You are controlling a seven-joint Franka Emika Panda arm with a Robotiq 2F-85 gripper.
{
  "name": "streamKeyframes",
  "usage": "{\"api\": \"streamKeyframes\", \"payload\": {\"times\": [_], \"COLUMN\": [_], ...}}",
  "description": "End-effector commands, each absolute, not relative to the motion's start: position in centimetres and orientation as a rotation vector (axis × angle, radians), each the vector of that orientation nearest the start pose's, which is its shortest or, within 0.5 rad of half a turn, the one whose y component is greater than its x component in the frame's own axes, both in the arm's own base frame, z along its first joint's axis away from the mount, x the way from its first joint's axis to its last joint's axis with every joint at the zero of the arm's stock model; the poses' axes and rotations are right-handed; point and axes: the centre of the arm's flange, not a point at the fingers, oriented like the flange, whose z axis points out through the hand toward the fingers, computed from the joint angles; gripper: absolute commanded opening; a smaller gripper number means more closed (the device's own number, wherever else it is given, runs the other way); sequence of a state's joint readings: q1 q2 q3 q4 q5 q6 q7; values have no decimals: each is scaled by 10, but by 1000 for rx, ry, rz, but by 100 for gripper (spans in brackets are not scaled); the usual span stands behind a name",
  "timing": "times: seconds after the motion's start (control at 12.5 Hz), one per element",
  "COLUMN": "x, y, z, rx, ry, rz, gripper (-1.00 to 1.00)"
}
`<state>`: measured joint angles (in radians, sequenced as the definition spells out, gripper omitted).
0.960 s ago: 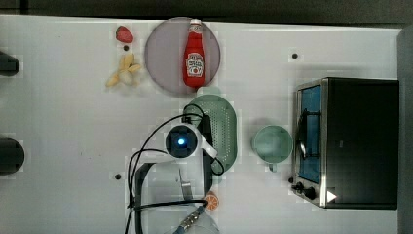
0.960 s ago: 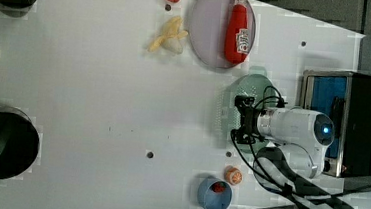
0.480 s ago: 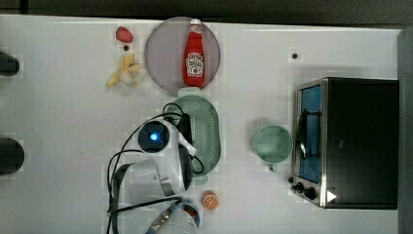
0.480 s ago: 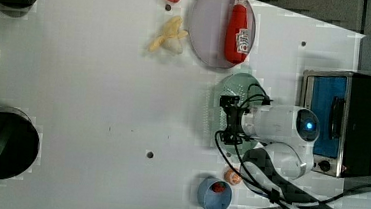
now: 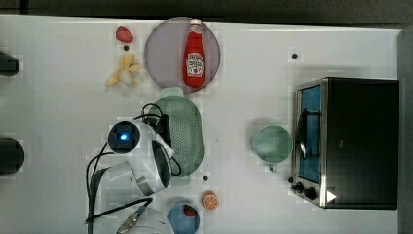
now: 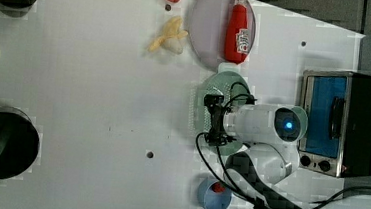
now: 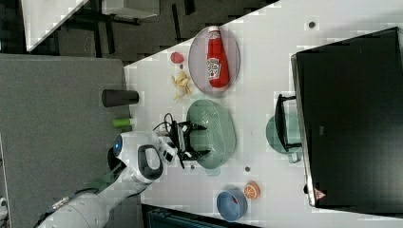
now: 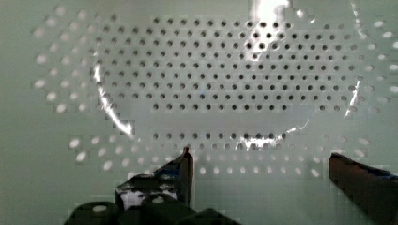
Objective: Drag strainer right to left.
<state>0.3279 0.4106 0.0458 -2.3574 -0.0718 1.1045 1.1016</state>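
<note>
The strainer (image 5: 187,131), a pale mint-green oval with a dotted basin, lies near the middle of the white table, just below the plate in the top view. It also appears in the left view (image 6: 231,84) and the right view (image 7: 218,128). My gripper (image 5: 165,132) hangs over the strainer's side nearest the top view's left. It is open, with both fingers reaching down into the basin (image 7: 200,140). In the wrist view the perforated basin (image 8: 211,84) lies close under the spread fingertips (image 8: 185,164), and nothing is held between them.
A grey-lilac plate (image 5: 163,48) carrying a ketchup bottle (image 5: 195,56) touches the strainer's far end. A green mug (image 5: 272,144) and a toaster oven (image 5: 358,141) stand on the top view's right. A banana (image 5: 124,70), a strawberry (image 5: 124,34), an orange (image 5: 210,200) and a blue bowl (image 5: 182,219) lie around.
The strainer has slid toward the top view's left, away from the mug, with my open gripper moving along inside it. The arm swung the same way.
</note>
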Motion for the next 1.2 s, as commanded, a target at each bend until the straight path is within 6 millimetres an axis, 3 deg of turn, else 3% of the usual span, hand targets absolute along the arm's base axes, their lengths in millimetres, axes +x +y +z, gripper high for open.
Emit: {"api": "streamKeyframes", "payload": {"times": [0.08,0.32,1.2], "x": [473,475,484], "y": [235,267,354], "z": [153,151,147], "rx": [-2265,-2260,-2209], "ry": [2222,2225,2223], "rz": [42,54,189], "gripper": [100,100,100]}}
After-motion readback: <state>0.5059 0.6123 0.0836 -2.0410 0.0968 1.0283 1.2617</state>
